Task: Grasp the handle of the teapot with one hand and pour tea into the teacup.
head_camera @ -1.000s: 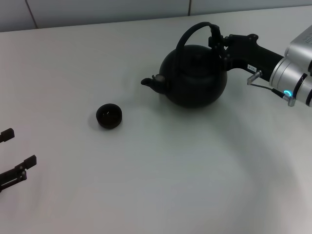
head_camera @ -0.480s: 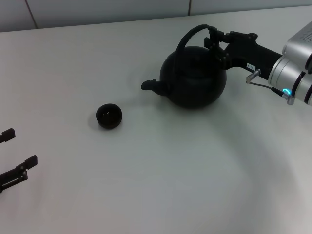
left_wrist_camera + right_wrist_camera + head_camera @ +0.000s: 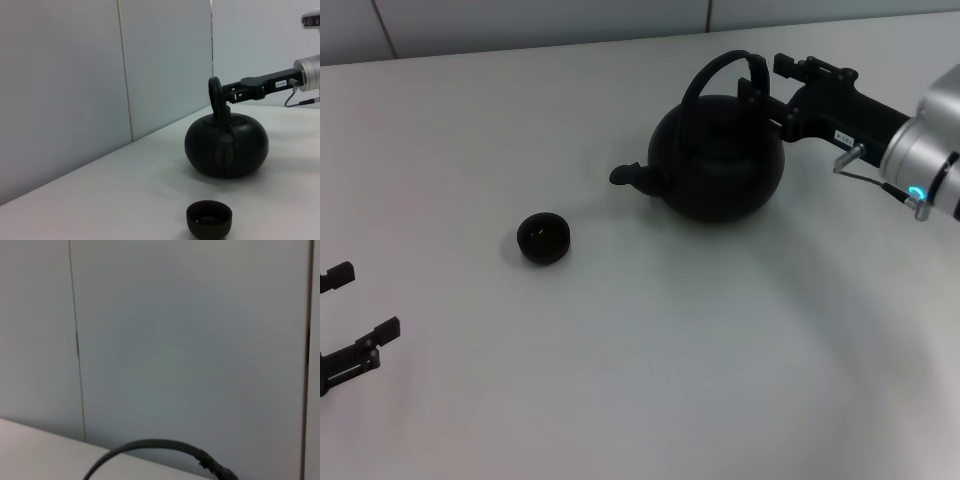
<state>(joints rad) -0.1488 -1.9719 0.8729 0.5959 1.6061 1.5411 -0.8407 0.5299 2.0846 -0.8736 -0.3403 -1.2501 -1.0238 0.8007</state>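
Note:
The matte-black teapot [image 3: 718, 160] stands on the white table, its spout pointing toward my left. Its arched handle [image 3: 720, 68] rises over the lid. My right gripper [image 3: 762, 78] is at the handle's right side with its jaws spread open, one finger behind the handle and one in front. The teapot [image 3: 227, 145], its handle [image 3: 216, 95] and the right gripper [image 3: 227, 93] also show in the left wrist view. The right wrist view shows only the handle's arch [image 3: 165, 447]. The small dark teacup [image 3: 543, 238] sits apart, left of the spout; it also shows in the left wrist view [image 3: 209, 218]. My left gripper [image 3: 368, 298] is open and parked at the lower left.
The white table [image 3: 650, 360] runs to a grey panelled wall [image 3: 520, 20] just behind the teapot. My right arm [image 3: 920, 150] reaches in from the right edge.
The teapot has settled level on the table, its spout lower than before. My right gripper has opened off the handle and drawn back slightly to the right. The left arm has not moved.

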